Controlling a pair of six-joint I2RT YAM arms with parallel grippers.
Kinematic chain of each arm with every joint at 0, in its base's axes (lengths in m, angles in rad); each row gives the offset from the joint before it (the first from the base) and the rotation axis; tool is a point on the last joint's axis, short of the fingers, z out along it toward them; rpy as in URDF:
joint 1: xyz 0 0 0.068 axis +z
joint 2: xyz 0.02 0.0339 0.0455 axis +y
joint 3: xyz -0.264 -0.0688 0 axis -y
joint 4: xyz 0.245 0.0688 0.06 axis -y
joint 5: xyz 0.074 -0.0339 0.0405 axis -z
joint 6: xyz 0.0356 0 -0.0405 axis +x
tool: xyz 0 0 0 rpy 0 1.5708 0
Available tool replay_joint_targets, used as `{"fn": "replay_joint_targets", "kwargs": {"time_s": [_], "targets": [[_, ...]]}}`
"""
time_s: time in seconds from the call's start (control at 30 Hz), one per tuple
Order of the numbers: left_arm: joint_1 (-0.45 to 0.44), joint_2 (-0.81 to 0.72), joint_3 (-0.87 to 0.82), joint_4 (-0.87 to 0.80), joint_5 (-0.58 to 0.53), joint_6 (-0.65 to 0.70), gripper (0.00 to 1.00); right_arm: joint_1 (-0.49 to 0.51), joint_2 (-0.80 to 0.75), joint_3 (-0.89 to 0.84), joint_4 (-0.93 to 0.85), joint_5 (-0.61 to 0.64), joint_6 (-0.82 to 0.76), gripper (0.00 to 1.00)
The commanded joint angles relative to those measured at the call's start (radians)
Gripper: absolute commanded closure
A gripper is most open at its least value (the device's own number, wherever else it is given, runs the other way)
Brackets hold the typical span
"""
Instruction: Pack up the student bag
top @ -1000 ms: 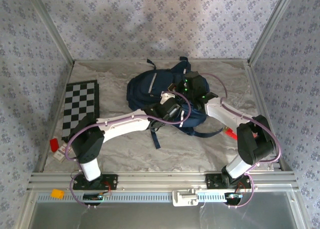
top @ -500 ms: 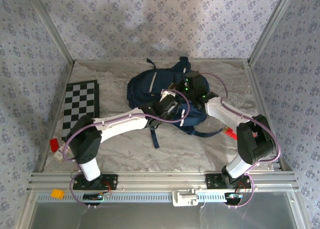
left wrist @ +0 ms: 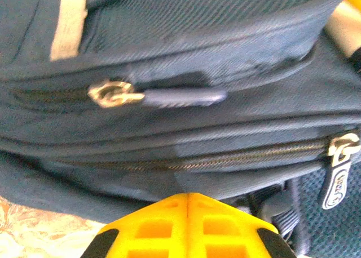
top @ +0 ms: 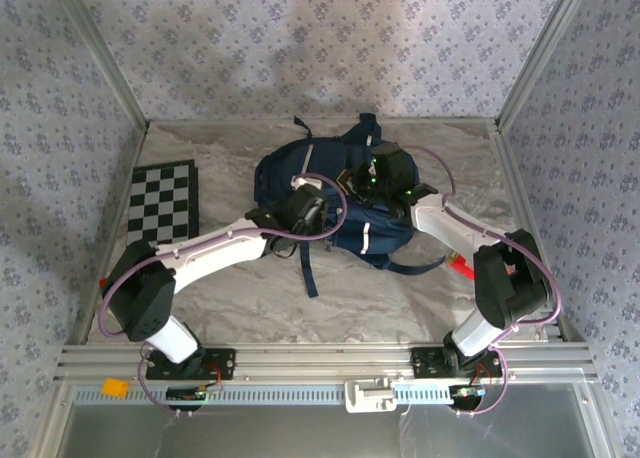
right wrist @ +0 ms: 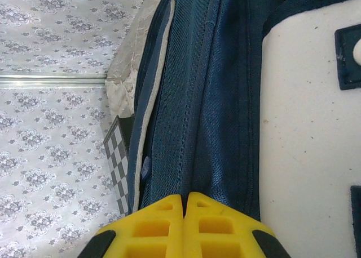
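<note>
The student bag (top: 290, 173), navy with white stripes, lies in the middle of the table. My left gripper (top: 316, 206) sits at its near side. In the left wrist view the yellow fingertips (left wrist: 188, 197) meet with nothing seen between them, right against the bag's fabric (left wrist: 197, 44) below two zip lines. A gold zipper pull (left wrist: 113, 93) lies ahead to the left and a second pull (left wrist: 341, 151) at the right. My right gripper (top: 372, 178) is over the bag's right part. It is shut with nothing seen between its fingertips, at the blue mesh (right wrist: 194, 128) beside the white flap (right wrist: 304, 128).
A checkerboard (top: 160, 213) lies flat at the table's left side, and its edge (right wrist: 119, 156) shows past the bag. A red object (top: 462, 268) lies near the right arm. A dark strap (top: 312, 273) trails toward the front. Patterned walls enclose the table.
The left gripper's jaws have closed and it has slid leftward along the bag, with the left arm's elbow swinging out to the left. The right arm has not moved.
</note>
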Motion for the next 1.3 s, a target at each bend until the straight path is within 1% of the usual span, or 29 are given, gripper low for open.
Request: {"fn": "replay_joint_targets", "kwargs": {"time_s": [0.0,0.1,0.17,0.2,0.23,0.4,0.6,0.73,0.97,1.17,1.27], "targets": [[0.009,-0.049,-0.018,0.032,0.047,0.012,1.00,0.000,-0.051,0.027,0.034,-0.043,-0.028,1.00],[0.007,-0.070,-0.041,0.084,0.137,0.054,0.99,0.000,-0.045,0.038,0.034,-0.048,-0.030,1.00],[0.005,-0.074,-0.039,0.107,0.181,0.052,0.91,0.000,-0.042,0.045,0.033,-0.051,-0.030,1.00],[0.003,-0.067,-0.030,0.102,0.184,0.042,0.87,0.000,-0.040,0.046,0.033,-0.051,-0.028,1.00],[-0.001,-0.059,-0.014,0.090,0.181,0.033,0.83,0.001,-0.040,0.047,0.033,-0.051,-0.026,1.00],[-0.060,0.005,0.059,0.054,0.119,0.055,0.75,0.001,-0.034,0.052,0.039,-0.053,-0.018,1.00],[-0.093,0.074,0.122,0.045,0.098,0.035,0.65,0.004,-0.032,0.055,0.040,-0.052,-0.016,1.00],[-0.097,0.120,0.173,-0.013,0.027,-0.013,0.63,0.003,-0.026,0.055,0.047,-0.056,-0.007,1.00],[-0.097,0.155,0.178,-0.015,-0.034,-0.049,0.62,0.003,-0.013,0.052,0.075,-0.071,0.014,1.00],[-0.096,0.192,0.217,0.007,-0.045,-0.037,0.61,0.012,-0.005,0.058,0.079,-0.070,0.018,1.00],[-0.095,0.212,0.238,0.026,-0.042,-0.034,0.63,0.015,-0.005,0.056,0.079,-0.066,0.018,1.00]]}}
